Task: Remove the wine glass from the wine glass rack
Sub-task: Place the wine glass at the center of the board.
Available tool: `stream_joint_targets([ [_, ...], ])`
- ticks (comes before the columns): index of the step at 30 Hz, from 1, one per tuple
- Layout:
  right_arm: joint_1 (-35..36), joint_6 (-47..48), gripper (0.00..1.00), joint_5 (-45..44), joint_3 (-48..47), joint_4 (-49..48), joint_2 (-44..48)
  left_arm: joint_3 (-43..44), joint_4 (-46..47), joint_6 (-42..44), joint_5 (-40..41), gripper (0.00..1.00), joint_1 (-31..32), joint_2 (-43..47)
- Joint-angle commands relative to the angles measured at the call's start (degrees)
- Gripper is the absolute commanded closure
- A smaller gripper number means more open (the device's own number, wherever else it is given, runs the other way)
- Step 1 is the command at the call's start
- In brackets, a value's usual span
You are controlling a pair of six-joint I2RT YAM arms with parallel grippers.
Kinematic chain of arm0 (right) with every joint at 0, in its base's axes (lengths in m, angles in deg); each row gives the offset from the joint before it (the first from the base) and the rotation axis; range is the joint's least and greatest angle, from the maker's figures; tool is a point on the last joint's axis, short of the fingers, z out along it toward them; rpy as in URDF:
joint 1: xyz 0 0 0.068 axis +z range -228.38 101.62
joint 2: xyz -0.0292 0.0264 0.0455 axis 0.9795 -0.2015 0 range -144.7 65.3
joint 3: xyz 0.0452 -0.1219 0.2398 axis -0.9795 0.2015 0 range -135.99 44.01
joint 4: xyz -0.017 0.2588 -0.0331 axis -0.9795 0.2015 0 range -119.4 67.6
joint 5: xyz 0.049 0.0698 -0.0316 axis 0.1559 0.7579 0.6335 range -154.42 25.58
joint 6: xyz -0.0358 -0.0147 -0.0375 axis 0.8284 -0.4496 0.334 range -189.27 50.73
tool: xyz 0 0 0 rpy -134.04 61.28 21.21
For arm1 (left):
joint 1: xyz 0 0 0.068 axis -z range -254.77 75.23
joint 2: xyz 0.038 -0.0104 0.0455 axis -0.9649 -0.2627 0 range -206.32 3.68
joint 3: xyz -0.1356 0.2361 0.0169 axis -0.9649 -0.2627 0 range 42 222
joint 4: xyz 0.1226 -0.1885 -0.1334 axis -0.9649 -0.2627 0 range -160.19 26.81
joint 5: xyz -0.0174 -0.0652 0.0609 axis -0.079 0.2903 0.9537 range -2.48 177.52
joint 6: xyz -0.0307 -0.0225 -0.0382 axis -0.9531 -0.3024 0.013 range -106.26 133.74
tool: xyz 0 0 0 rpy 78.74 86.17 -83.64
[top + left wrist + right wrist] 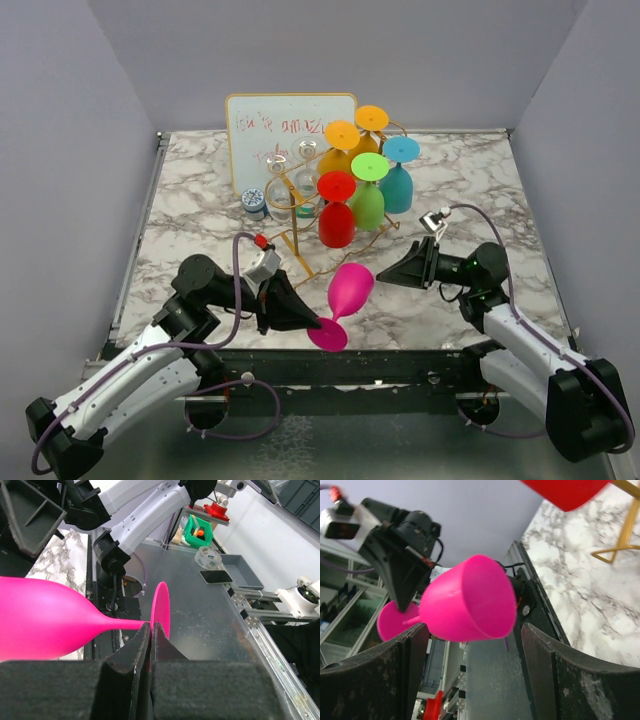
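From above, we see the left hand [318,322] pinching the foot of the pink wine glass [350,290]. The glass tilts over the counter's [470,170] near edge, clear of the gold wine glass rack [297,250] behind it. The right hand [383,274] is spread wide near the bowl, holding nothing.

In the left wrist view, we see the fingers [130,655] closed tight on the foot.

In the right wrist view, we see the bowl's mouth between the parted fingers [545,660], apart from both.
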Motion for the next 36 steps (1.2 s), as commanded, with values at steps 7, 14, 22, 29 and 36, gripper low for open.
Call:
stream_joint_targets([
  [7,-0.2,-12.0,0.28,4.2,-0.2,-21.1,0.2,-3.4,15.4,-4.6,-1.9,1.00,1.3,-1.9],
  [14,-0.2,-15.4,0.37,5.6,0.0,-25.2,-2.0,-4.5,18.7,-4.8,-0.1,1.00,2.3,-2.0],
  [22,-0.1,-30.5,0.46,5.9,1.4,-48.8,-9.0,-6.9,24.6,-5.6,1.5,1.00,3.4,-2.7],
  [29,-0.1,-35.0,0.54,7.7,-2.0,-52.8,-10.1,-7.6,28.5,-5.9,2.0,1.00,3.9,-3.7],
  [36,-0.1,-35.0,0.60,8.4,-2.9,-49.8,-7.3,-7.9,31.0,-5.6,1.8,1.00,4.3,-5.0],
])
